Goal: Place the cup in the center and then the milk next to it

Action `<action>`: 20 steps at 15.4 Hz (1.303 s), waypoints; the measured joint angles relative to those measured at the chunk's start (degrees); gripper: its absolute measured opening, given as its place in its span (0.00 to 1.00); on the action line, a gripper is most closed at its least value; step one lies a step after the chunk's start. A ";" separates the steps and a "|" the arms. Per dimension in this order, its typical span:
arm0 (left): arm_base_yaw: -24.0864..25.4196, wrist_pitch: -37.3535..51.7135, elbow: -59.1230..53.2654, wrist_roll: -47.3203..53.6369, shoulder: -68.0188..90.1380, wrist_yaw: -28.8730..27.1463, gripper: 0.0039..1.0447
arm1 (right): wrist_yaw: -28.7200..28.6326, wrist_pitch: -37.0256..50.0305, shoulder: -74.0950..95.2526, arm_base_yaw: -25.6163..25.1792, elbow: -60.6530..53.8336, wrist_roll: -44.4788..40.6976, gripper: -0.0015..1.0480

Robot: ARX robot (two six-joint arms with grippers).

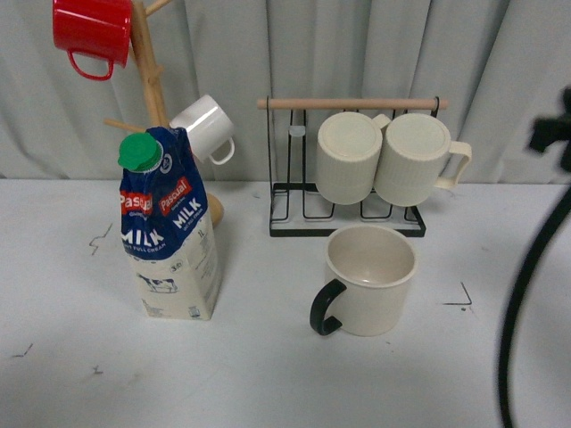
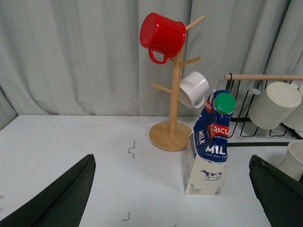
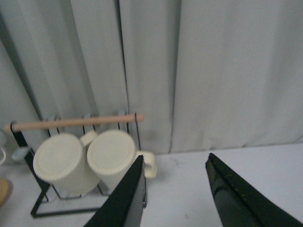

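Note:
The cup (image 1: 370, 281), a wide cream mug with a glossy black handle pointing front-left, stands upright on the white table (image 1: 268, 374), right of centre. Its rim just shows at the edge of the left wrist view (image 2: 296, 158). The milk (image 1: 169, 232), a blue and cream carton with a green cap, stands upright to the cup's left; it also shows in the left wrist view (image 2: 208, 156). My left gripper (image 2: 171, 157) is open and empty, facing the milk from a distance. My right gripper (image 3: 175, 157) is open and empty, raised near the rack. Part of the right arm (image 1: 553, 134) shows at the far right.
A wooden mug tree (image 1: 152, 80) behind the milk holds a red mug (image 1: 92, 31) and a small white mug (image 1: 205, 127). A black wire rack (image 1: 348, 223) behind the cup holds two ribbed cream mugs (image 1: 348, 156). A grey curtain closes the back.

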 joint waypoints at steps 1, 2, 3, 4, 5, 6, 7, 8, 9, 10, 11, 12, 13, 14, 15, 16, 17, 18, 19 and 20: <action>0.00 -0.04 0.00 0.00 0.00 0.00 0.94 | -1.11 1.57 -5.14 -1.44 -2.91 -0.46 0.33; 0.00 -0.02 0.00 0.00 0.00 0.00 0.94 | -2.69 1.33 -8.07 -2.36 -6.62 -0.70 0.21; 0.00 -0.04 0.00 0.00 0.00 -0.02 0.94 | -3.85 0.20 -9.29 -2.97 -10.32 -1.07 0.09; 0.00 -0.04 0.00 0.00 0.00 -0.02 0.94 | -5.03 -0.46 -11.52 -4.11 -12.92 -1.42 0.02; 0.00 -0.04 0.00 0.00 0.00 0.00 0.94 | -5.64 -0.63 -14.62 -5.20 -14.45 -1.51 0.02; 0.00 -0.04 0.00 0.00 0.00 -0.02 0.94 | -6.38 3.98 -16.17 -6.19 -16.87 -1.51 0.02; 0.00 -0.02 0.00 0.00 0.00 0.00 0.94 | -7.06 1.73 -17.59 -6.82 -19.17 -1.51 0.02; 0.00 -0.04 0.00 0.00 0.00 0.00 0.94 | -8.13 -0.42 -19.43 -7.34 -21.29 -1.51 0.02; 0.00 -0.04 0.00 0.00 0.00 0.00 0.94 | -8.72 -1.90 -22.97 -7.91 -22.45 -1.51 0.02; 0.00 -0.04 0.00 0.00 0.00 0.00 0.94 | -9.14 -3.21 -26.73 -8.63 -22.77 -1.51 0.02; 0.00 -0.04 0.00 0.00 0.00 0.00 0.94 | -10.08 -5.05 -29.42 -9.40 -23.50 -1.51 0.02; 0.00 -0.04 0.00 0.00 0.00 0.00 0.94 | -13.44 -8.02 -32.22 -12.66 -24.81 -1.55 0.02; 0.00 -0.04 0.00 0.00 0.00 -0.07 0.94 | -13.40 -10.60 -35.32 -13.66 -25.81 -1.55 0.02; 0.00 -0.02 0.00 0.00 0.00 0.02 0.94 | -13.75 -12.52 -38.51 -13.60 -26.23 -1.55 0.02; 0.00 -0.02 0.00 0.00 0.00 0.00 0.94 | -13.84 -15.10 -41.77 -13.55 -26.36 -1.55 0.02; 0.00 -0.04 0.00 0.00 0.00 0.00 0.94 | -13.84 -17.75 -44.89 -13.55 -26.93 -1.55 0.02; 0.00 -0.04 0.00 0.00 0.00 -0.02 0.94 | -13.84 -20.55 -47.78 -13.55 -27.50 -1.55 0.02; 0.00 -0.04 0.00 0.00 0.00 0.00 0.94 | -13.84 -22.86 -50.58 -13.55 -27.65 -1.55 0.02; 0.00 -0.04 0.00 0.00 0.00 0.00 0.94 | -13.84 -25.00 -53.07 -13.55 -27.67 -1.55 0.02; 0.00 -0.04 0.00 0.00 0.00 0.00 0.94 | -13.84 -27.45 -55.74 -13.55 -27.67 -1.55 0.02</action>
